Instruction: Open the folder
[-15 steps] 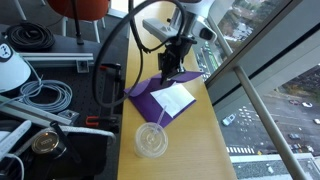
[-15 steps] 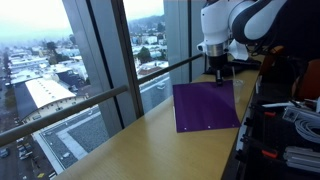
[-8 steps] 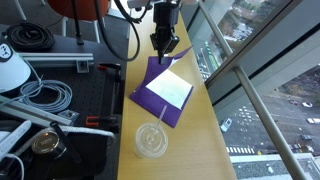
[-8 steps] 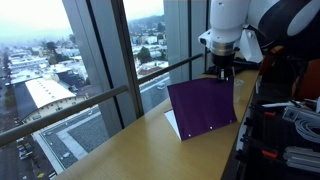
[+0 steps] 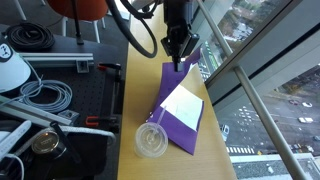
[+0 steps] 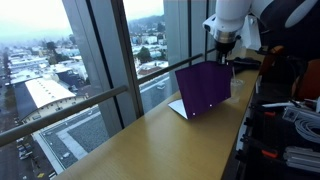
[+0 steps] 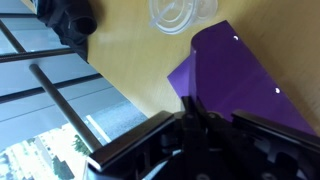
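We saw our gripper (image 5: 179, 60) pinched shut on the top edge of the purple folder (image 5: 188, 132). Its cover stood up steeply over the white sheets (image 5: 183, 104) on the long wooden table (image 6: 120, 150). The folder's long side ran along the table, from the gripper toward the round cup lid (image 5: 152, 141) just beside its near corner. The folder lay close to the table's window edge, and bare wood stretched on beyond it.
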You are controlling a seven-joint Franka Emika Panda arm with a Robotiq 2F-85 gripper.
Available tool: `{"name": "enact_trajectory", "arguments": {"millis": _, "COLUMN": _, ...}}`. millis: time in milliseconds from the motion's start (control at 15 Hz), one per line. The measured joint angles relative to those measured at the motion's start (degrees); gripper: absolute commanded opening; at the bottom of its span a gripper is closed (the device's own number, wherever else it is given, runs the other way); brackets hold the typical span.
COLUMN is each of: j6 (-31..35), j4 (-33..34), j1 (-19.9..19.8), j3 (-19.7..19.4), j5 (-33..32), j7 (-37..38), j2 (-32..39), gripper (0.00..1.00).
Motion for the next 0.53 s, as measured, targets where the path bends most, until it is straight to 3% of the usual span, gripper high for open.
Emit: {"name": "enact_trajectory", "arguments": {"millis": 533, "j6": 0.3, "j4": -3.4, "j1": -2.9, "j3": -1.2, "j5": -7.6, "j7": 6.3, "j2": 1.6, "gripper": 0.00}}
